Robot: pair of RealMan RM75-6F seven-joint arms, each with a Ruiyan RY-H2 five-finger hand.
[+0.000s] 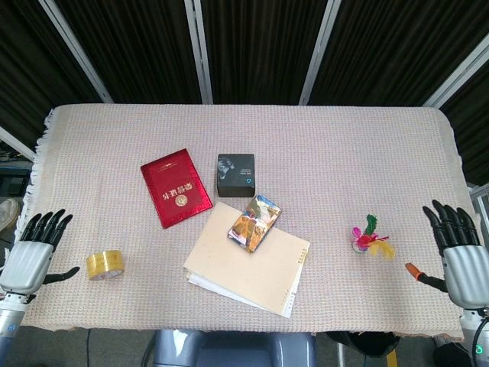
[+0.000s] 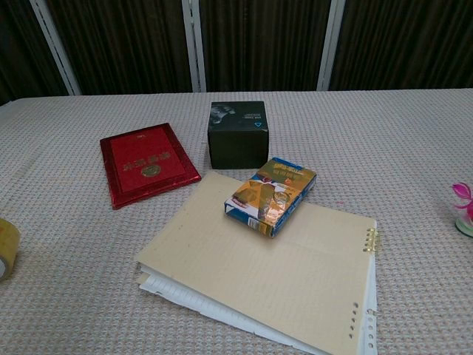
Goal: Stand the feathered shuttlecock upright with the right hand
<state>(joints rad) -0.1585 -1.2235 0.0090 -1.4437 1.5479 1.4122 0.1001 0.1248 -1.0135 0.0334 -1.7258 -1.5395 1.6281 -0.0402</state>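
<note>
The feathered shuttlecock point(image 1: 368, 238) stands on its base on the cloth at the right, with pink, green and yellow feathers pointing up; the chest view catches only its edge point(image 2: 464, 211) at the right border. My right hand point(image 1: 461, 258) is open near the table's right front corner, apart from the shuttlecock and to its right. My left hand point(image 1: 30, 253) is open at the left front edge, holding nothing.
A tape roll point(image 1: 105, 264) lies near the left hand. A red booklet point(image 1: 176, 186), a black box point(image 1: 235, 174) and a loose-leaf notebook point(image 1: 248, 267) with a colourful card pack point(image 1: 255, 222) on it fill the middle of the table point(image 1: 321, 145).
</note>
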